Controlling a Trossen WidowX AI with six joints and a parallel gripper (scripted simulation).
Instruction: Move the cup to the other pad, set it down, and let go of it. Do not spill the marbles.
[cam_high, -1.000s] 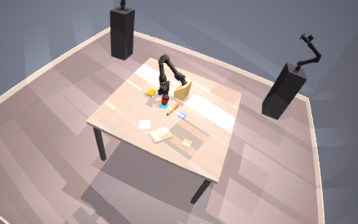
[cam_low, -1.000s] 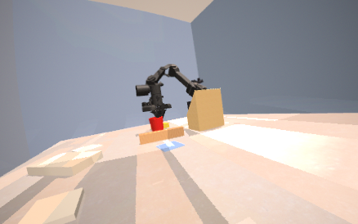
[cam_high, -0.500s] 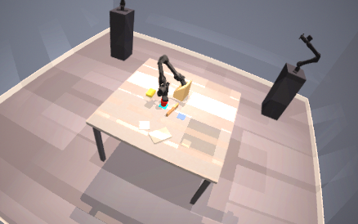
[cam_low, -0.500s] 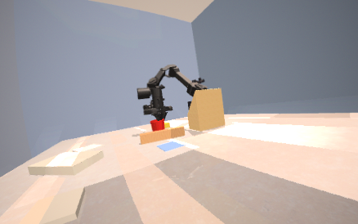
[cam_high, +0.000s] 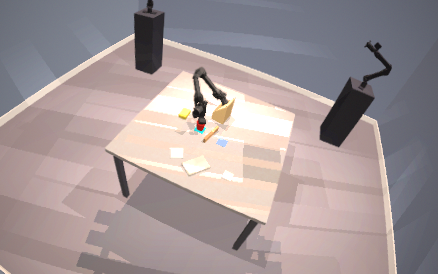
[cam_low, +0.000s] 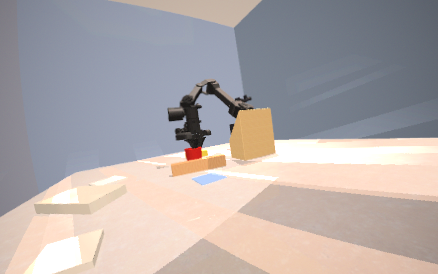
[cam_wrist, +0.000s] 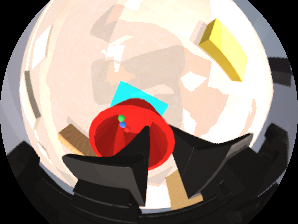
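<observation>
Arm reaches out from the bench (cam_high: 260, 150) rear, elbow high, wrist pointing straight down. Hand (cam_high: 201, 121) sits directly over the cup (cam_high: 201, 125).

Wrist view only: cup (cam_wrist: 132, 135) is red, upright, on the cyan pad (cam_wrist: 136, 99), with green and blue marbles (cam_wrist: 121, 121) inside; one finger (cam_wrist: 136, 156) inside the rim, the other outside.

Exterior view only: an orange block (cam_low: 198, 164) lies in front of the cup (cam_low: 193, 153), with a blue pad (cam_low: 209, 178) nearer the camera and a tan wedge (cam_low: 254, 134) beside.

Hand (cam_wrist: 160, 156) partly spread, grip loosened; the inner finger overlaps the cup wall, contact uncertain.
</observation>
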